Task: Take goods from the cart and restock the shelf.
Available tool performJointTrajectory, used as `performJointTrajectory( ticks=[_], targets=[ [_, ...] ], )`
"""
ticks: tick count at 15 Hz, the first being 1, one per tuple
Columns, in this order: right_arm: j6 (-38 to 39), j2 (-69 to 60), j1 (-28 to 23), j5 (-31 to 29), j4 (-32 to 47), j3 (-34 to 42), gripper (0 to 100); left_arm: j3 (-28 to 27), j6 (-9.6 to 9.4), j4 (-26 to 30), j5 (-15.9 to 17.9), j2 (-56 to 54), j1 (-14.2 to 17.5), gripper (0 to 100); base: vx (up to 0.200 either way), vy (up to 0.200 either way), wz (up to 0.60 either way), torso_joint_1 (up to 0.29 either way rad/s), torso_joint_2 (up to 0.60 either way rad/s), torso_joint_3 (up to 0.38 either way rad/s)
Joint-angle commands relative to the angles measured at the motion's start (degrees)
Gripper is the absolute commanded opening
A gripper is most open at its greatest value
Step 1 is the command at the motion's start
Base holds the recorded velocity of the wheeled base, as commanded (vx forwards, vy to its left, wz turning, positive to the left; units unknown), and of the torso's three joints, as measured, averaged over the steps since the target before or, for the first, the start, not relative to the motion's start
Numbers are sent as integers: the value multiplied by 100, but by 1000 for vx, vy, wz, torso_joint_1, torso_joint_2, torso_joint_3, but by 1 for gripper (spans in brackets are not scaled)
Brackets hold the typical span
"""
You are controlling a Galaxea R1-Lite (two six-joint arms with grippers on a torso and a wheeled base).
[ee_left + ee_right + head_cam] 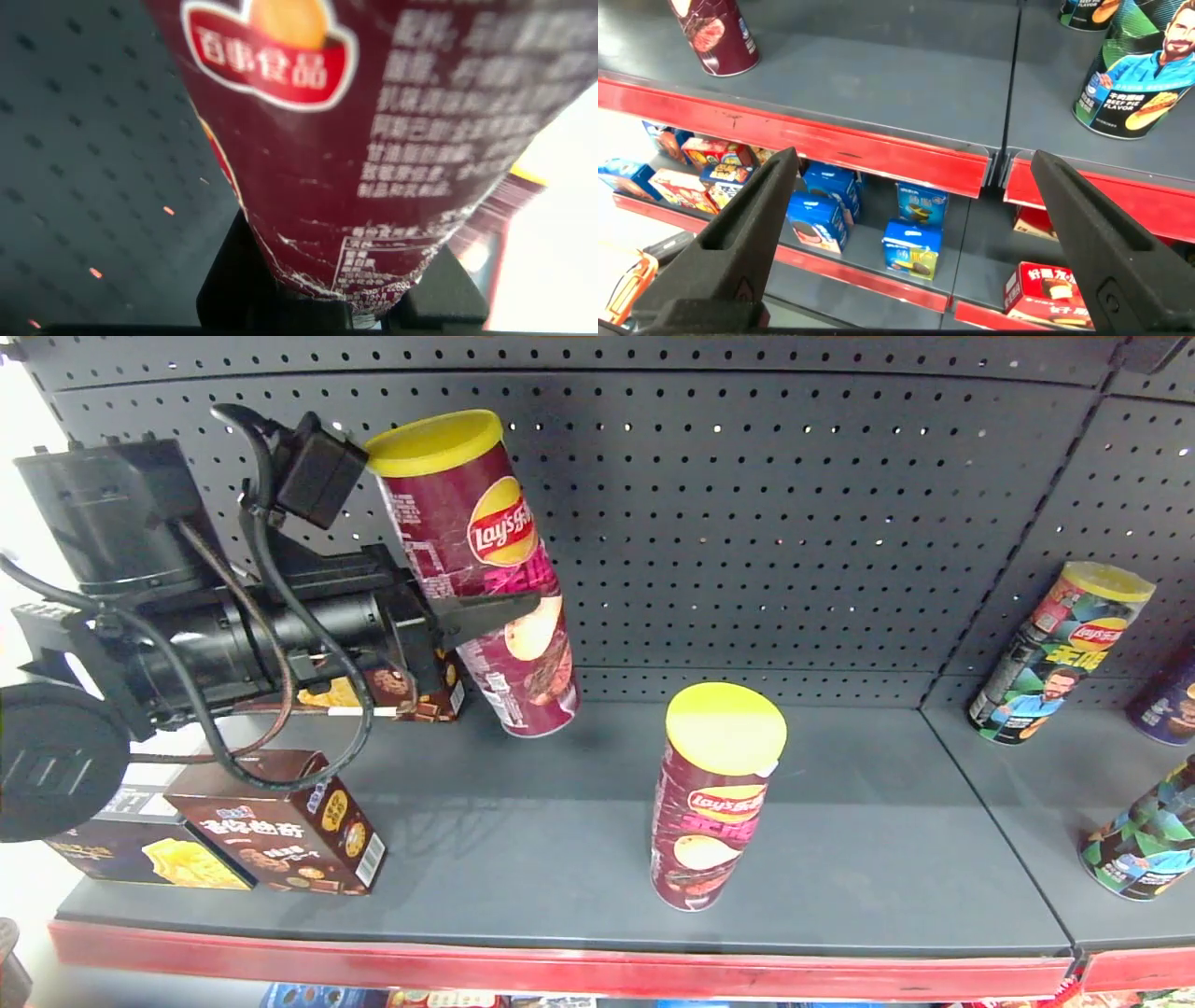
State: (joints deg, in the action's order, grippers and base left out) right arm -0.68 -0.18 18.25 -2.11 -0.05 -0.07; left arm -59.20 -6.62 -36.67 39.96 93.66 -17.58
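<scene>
Left claw (485, 616) around tilted can (457, 513), box (425, 695) half-hidden

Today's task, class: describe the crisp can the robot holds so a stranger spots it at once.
Find the grey shelf with the pegboard back. Above it, left of middle, a maroon can with a yellow lid hangs tilted in the left gripper. Its twin stands upright on the shelf, untouched.

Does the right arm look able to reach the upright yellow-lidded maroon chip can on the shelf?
Probably yes: the right gripper is open before the grey shelf, and nothing stands in front of that maroon chip can.
</scene>
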Motion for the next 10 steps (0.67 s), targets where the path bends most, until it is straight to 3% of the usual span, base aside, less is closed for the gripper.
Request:
performJointTrajectory(
  ticks=[1, 3, 4, 10],
  targets=[
    [-2, 18, 3, 0, -4, -1, 100, -444, -182, 222, 3, 513, -61, 0, 0, 0, 0, 0, 0, 0],
    [-2, 18, 3, 0, -4, -1, 100, -821, -885, 854, 240, 873, -158, 0, 0, 0, 0, 0, 0, 0],
    [-2, 18, 3, 0, -4, -1, 100, -988, -1061, 977, 416, 1031, -184, 0, 0, 0, 0, 0, 0, 0],
    [-2, 18, 3, 0, -4, 7, 100, -1692, -1131, 977, 451, 1945, -457, 0, 0, 0, 0, 0, 0, 0]
  ],
)
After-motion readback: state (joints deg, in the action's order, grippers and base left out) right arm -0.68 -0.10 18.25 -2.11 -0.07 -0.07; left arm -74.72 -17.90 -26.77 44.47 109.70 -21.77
